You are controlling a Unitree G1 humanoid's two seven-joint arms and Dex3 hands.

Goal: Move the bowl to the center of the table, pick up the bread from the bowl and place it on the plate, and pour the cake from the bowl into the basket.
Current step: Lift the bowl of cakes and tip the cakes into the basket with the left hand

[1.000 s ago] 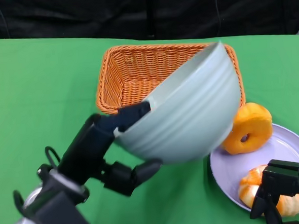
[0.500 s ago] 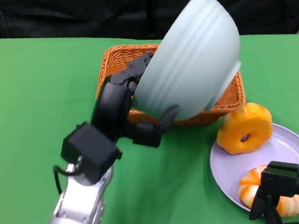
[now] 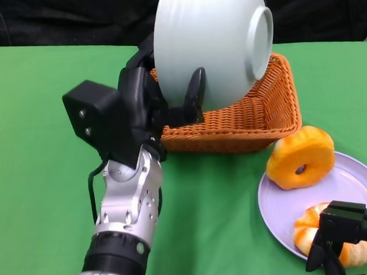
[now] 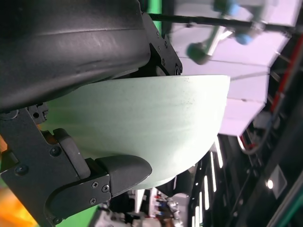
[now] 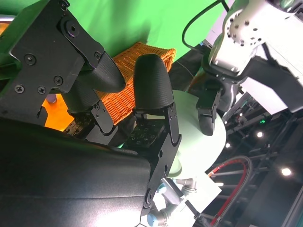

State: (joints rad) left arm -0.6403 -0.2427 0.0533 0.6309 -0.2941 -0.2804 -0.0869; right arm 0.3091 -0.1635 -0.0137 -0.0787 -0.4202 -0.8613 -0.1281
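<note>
Left hand (image 3: pixel 168 98) grasping the bowl (image 3: pixel 209 42), tipped nearly upside down over the basket (image 3: pixel 257 117); right hand (image 3: pixel 348 236) released, fingers apart, over the plate (image 3: pixel 354 183).

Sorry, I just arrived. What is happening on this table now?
The robot's left hand holds a pale green ribbed bowl tipped steeply over the orange wicker basket, its base facing the camera. A round lavender plate carries an orange ring-shaped bread on its rim and another orange piece. The right hand hangs over the plate.
</note>
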